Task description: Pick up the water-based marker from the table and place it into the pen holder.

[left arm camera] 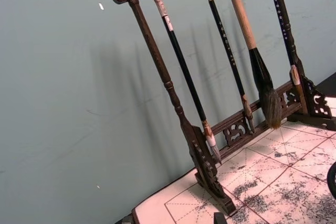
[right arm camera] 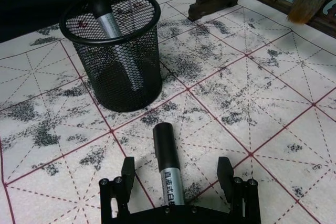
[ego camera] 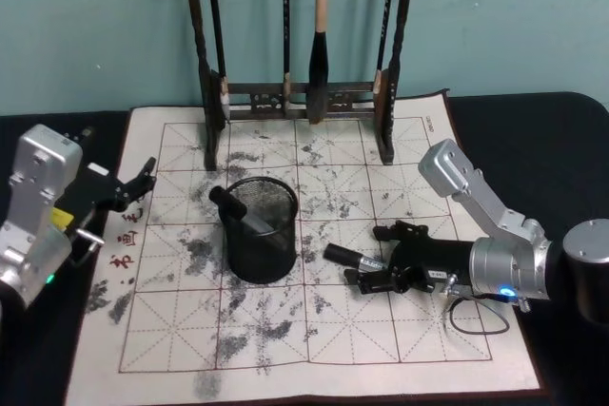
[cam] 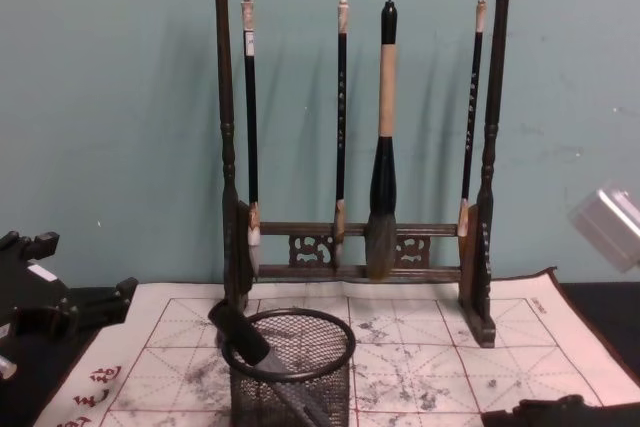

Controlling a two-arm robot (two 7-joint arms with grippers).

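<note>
The thick silver-grey marker with a black cap (right arm camera: 168,174) is noted lying flat on the cream gridded mat of the counter (ego camera: 428,330). It is near the round black wire-mesh pen holder (right arm camera: 121,77), in which a similar marker (right arm camera: 107,22) is leaned. The barrel is straddled by the right gripper (right arm camera: 176,167), fingers spread open either side and not touching, so a squeeze is judged next. The left gripper (ego camera: 143,183) is parked at the mat's left edge, fingers apart and empty.

We've got a dark table (ego camera: 533,130), its cream red-gridded mat (ego camera: 409,330) carrying a black wire-mesh cup (ego camera: 262,230), a stubby silver-grey marker (ego camera: 344,257) and a dark wooden brush rack (ego camera: 300,94).
</note>
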